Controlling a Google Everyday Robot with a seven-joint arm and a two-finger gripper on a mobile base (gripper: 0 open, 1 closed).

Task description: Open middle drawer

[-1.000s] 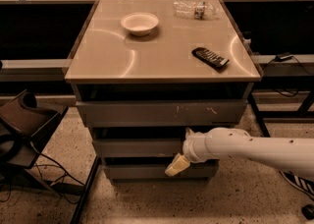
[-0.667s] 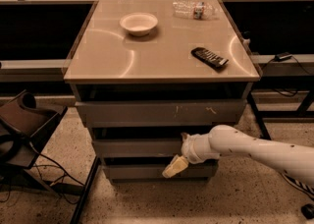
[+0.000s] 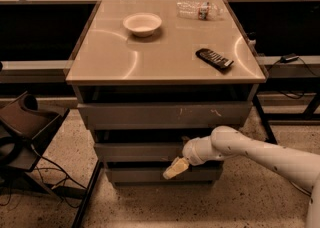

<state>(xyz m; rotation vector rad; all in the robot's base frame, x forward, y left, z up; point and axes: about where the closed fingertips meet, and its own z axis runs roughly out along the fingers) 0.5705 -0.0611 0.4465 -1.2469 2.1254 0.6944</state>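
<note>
The grey cabinet has three stacked drawer fronts. The middle drawer is a plain grey handle-less front, below the larger scratched top front and above the bottom front. My gripper, pale yellow at the end of the white arm, reaches in from the right. It sits just below the middle drawer's lower edge, over the dark gap above the bottom front, right of centre. The arm's wrist covers the right part of the middle front.
On the cabinet top lie a white bowl, a black remote and a clear plastic bottle. A dark chair and cables stand on the floor to the left. Black table legs are to the right.
The arm has shifted slightly left, with the gripper staying at the middle drawer's lower edge. The drawer fronts look unmoved.
</note>
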